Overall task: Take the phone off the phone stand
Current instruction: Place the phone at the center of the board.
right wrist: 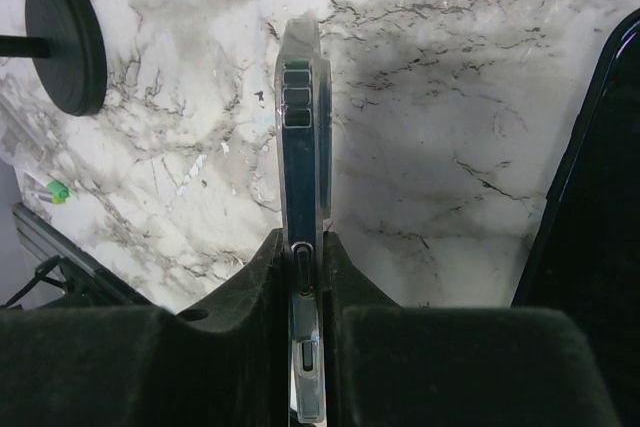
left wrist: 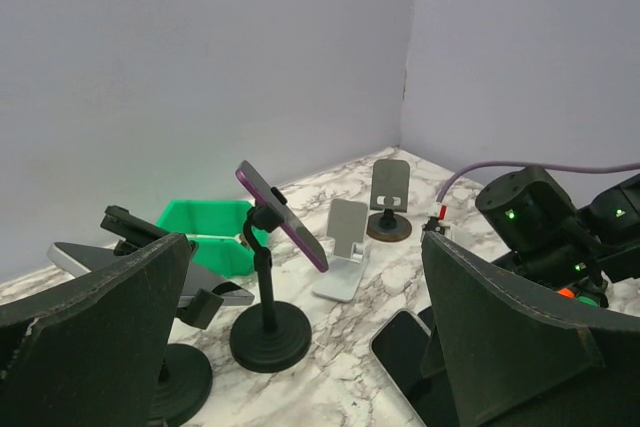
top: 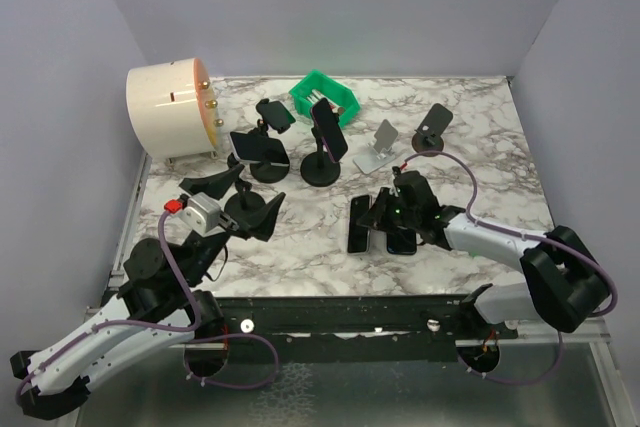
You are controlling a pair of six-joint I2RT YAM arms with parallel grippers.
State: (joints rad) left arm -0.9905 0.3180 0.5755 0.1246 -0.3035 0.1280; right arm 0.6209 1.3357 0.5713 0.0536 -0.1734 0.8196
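A phone in a purple case [top: 330,129] sits tilted on a black round-based stand [top: 321,169] at mid table; the left wrist view shows it [left wrist: 285,217] ahead of my open, empty left gripper [top: 240,199]. Two more black stands [top: 267,162] to its left hold phones. My right gripper [top: 372,212] is low over the marble and shut on a phone held on edge [right wrist: 302,137]. Its fingers [right wrist: 240,317] clamp the phone's lower end. Another phone lies flat beside it.
A green bin [top: 325,97] stands at the back. A silver folding stand [top: 378,147] and a small dark stand [top: 432,125] stand empty at back right. A cream round box [top: 170,112] is at back left. Grey walls enclose the marble table [top: 500,147].
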